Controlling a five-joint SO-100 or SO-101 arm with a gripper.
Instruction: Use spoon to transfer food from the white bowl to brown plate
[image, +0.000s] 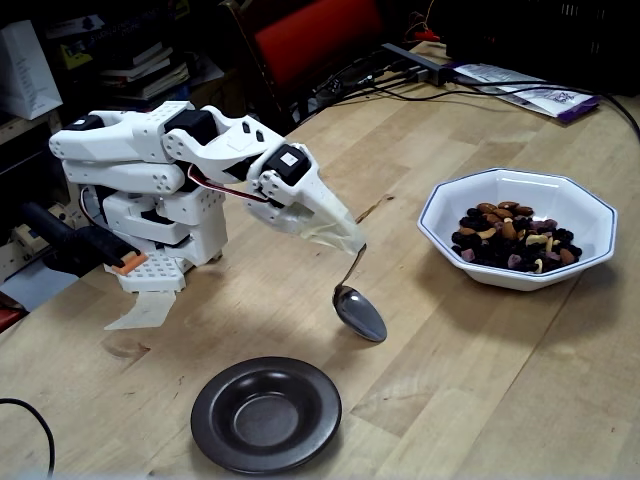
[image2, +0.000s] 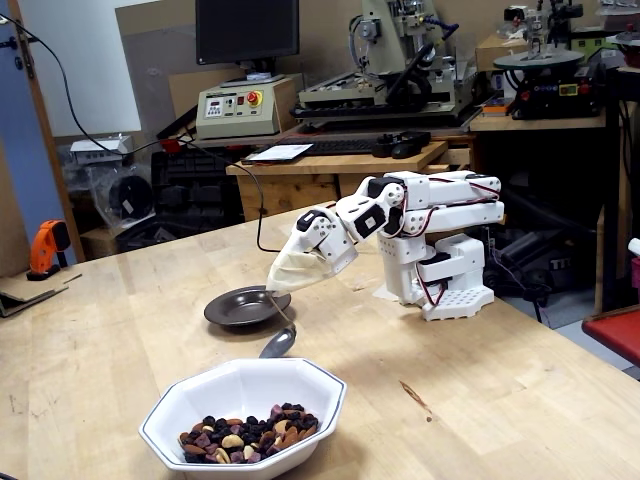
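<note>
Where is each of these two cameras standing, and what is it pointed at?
A fixed view: raised at the table's edge, plate side, looking down; whole arm, spoon between brown plate and white bowl.
A fixed view: lower, behind the bowl, facing the workshop; whole arm too.
Both show arm, spoon, plate, bowl, food.

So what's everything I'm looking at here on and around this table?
Bowl: one, white with a dark blue rim line, on the table, right side in a fixed view.
Trail mix: one heap, dark, brown and pale pieces, inside the bowl.
Plate: one, dark brown, empty, near the front table edge.
Spoon: one, silver, empty, hanging bowl-down above the table between plate and bowl.
Table: one, pale wood.
Chair: one, red, behind the table.
Monitor: one, black, on a back bench.
Drill: one, orange, far left.
Arm: one, white.
End effector: one, wrapped in whitish tape, holding the spoon handle.
</note>
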